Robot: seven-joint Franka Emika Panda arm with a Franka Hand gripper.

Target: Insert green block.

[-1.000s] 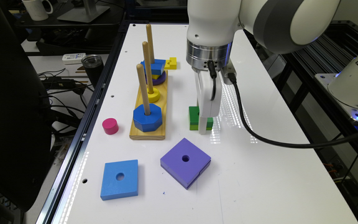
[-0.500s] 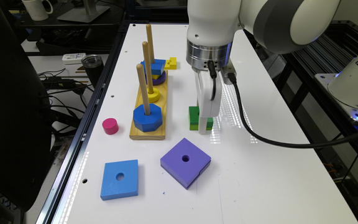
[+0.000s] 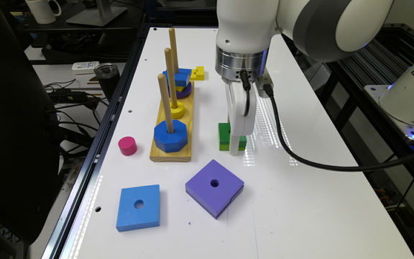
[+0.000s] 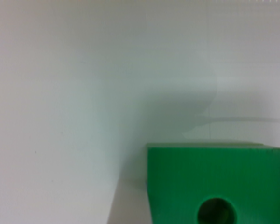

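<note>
White gripper (image 3: 234, 150) down at the small green square wooden block (image 3: 225, 135), centre of the exterior frame.
Whether it gripped the block could not be told; the block lay on the white table (image 3: 300, 201).

The green block (image 3: 225, 135) is dark green on top with a lighter green layer beneath. The bench (image 3: 300, 201) is white. A purple square (image 3: 214, 187), a blue square (image 3: 138, 207) and a pink cylinder (image 3: 127, 145) lie on it. The pegboard base (image 3: 189, 126) is pale wood, carrying a blue octagon (image 3: 170, 136) and a yellow ring (image 3: 176, 109).
</note>
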